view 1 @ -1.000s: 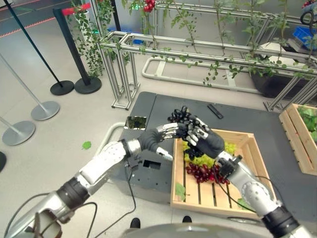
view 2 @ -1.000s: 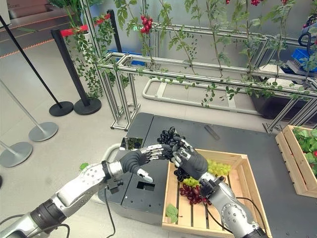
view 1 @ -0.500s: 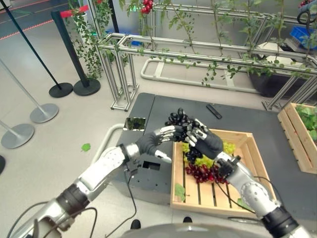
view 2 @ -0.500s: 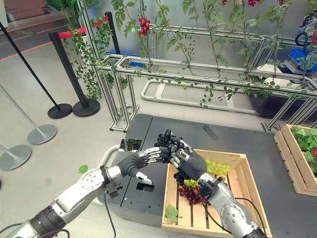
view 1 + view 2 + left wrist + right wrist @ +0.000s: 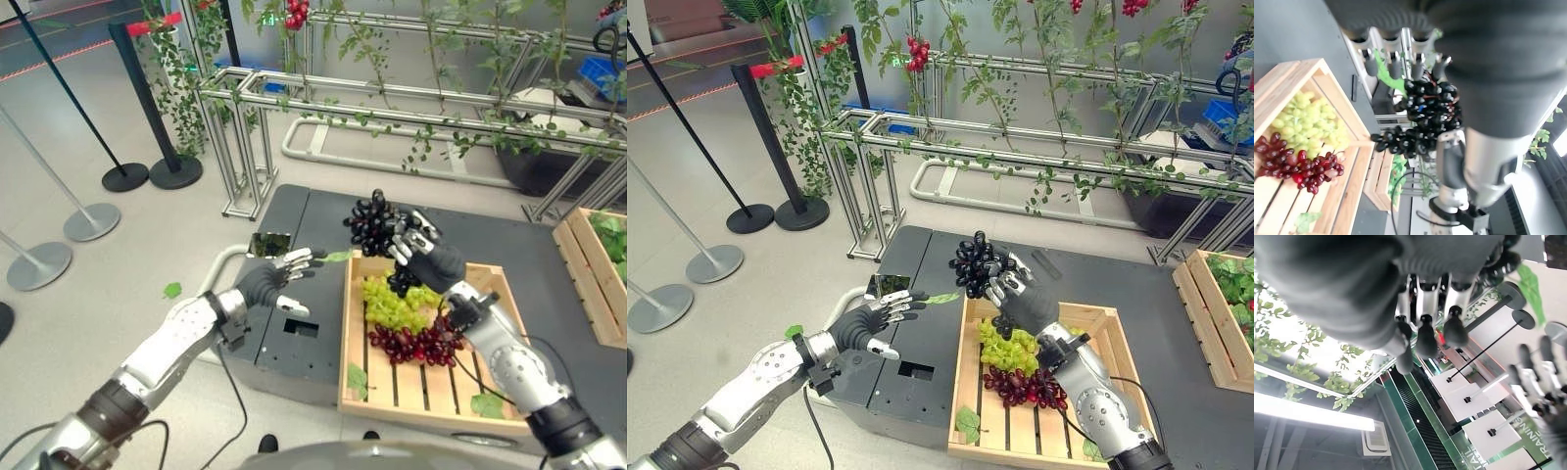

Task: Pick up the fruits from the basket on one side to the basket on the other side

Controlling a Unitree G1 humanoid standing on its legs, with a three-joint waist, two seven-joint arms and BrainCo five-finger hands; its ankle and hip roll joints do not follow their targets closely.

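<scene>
Above the crate (image 5: 509,323), right robot hand (image 5: 431,259) grips black grapes (image 5: 375,223).

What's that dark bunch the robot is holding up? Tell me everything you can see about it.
It is a bunch of black grapes: small, round, glossy berries packed in a tight cluster, with a short stem tip sticking up. The right hand has its fingers curled round it and holds it in the air above the far left corner of the wooden crate, with a smaller clump hanging below the hand. It hangs clear of the green grapes and red grapes lying in the crate. The open left hand is apart from it.
</scene>
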